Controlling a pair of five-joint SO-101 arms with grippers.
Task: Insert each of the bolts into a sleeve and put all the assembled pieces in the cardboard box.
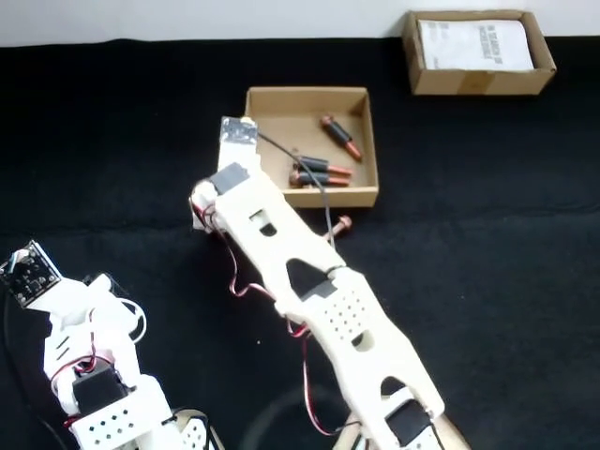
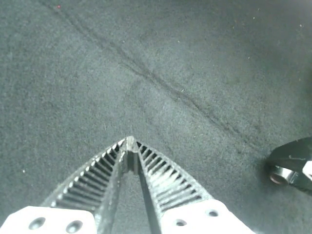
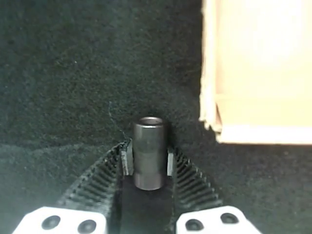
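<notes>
My right gripper [image 3: 147, 163] is shut on a dark sleeve [image 3: 148, 152], held upright just off the black mat, beside the near left corner of the cardboard box [image 3: 253, 131]. In the high view the right arm [image 1: 309, 281] stretches diagonally to the left side of that box [image 1: 251, 141]. Three assembled bolt-and-sleeve pieces [image 1: 323, 172] lie inside it. A loose copper bolt [image 1: 340, 225] rests on the mat in front of the box, next to the right arm. My left gripper [image 2: 129, 145] is shut on nothing above bare mat, and the left arm [image 1: 89, 366] stands at the near left.
A second cardboard box [image 1: 478, 54] with a printed sheet in it stands at the far right. Black mat [image 1: 487, 281] covers the table. The dark part at the right edge of the left wrist view is my right gripper's finger with the sleeve it holds.
</notes>
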